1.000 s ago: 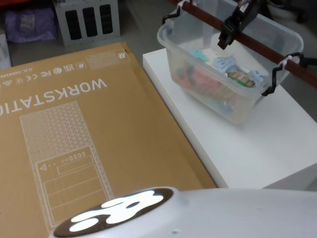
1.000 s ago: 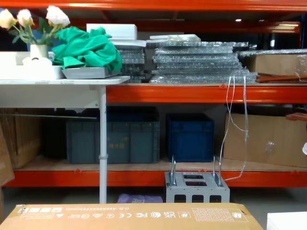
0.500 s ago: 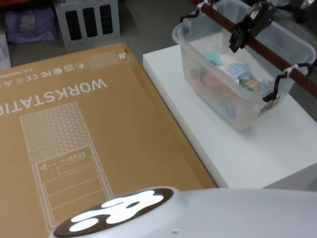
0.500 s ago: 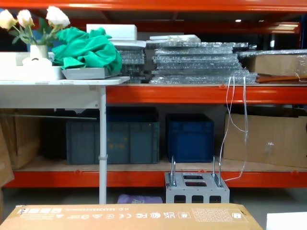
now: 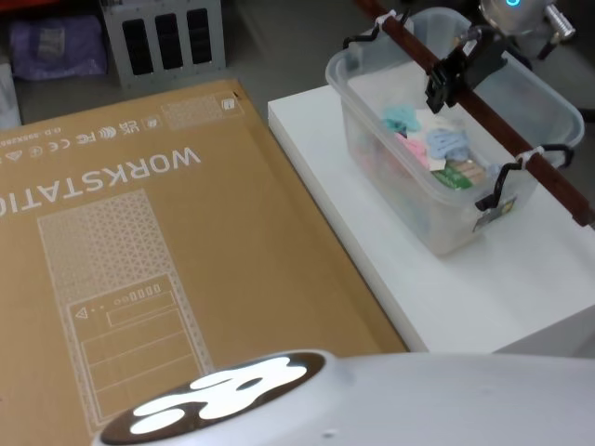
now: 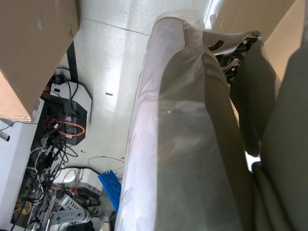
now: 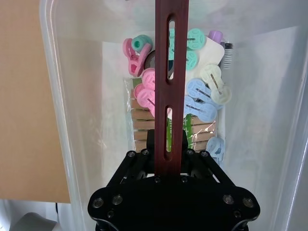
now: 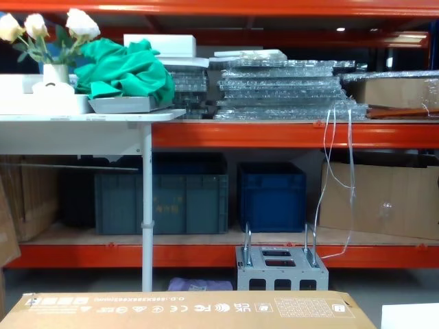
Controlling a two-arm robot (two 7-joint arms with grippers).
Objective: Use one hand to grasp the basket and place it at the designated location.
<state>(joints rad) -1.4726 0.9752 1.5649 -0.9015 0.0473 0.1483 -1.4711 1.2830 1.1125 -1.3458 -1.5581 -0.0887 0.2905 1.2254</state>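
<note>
Orange warehouse racking (image 8: 274, 133) runs across the room ahead of me, with dark blue crates (image 8: 271, 195) on its bottom shelf and a grey metal perforated box (image 8: 281, 269) on the floor in front. Closer in, a big brown cardboard carton (image 5: 139, 260) printed WORKSTATION lies flat beside a white table (image 5: 521, 288); from chest height I catch just the carton's top edge and one corner of the table.

On that table stands the basket (image 5: 372, 102), a clear plastic tub, and its far rim shows whole just inside the top of my head view. Its reddish-brown wooden handle (image 5: 493, 111) runs the length of the tub, tied on with white zip ties and black hooks, with the far end passing out of the frame at the top. My right gripper (image 5: 457, 72) is clamped on this bar near its middle; from my right wrist the bar (image 7: 171, 86) rises straight out from between the black fingers. Whether the tub's base is touching the table or just above it I cannot tell. Inside lie pastel plastic clips (image 7: 197, 94) and a row of wooden pegs (image 7: 144, 127), blurred through the walls and partly hidden behind the bar.

My left wrist camera looks at a plastic-wrapped grey form (image 6: 192, 144) and tangled cables on the floor (image 6: 62, 130); my left gripper's fingers I cannot make out.
</note>
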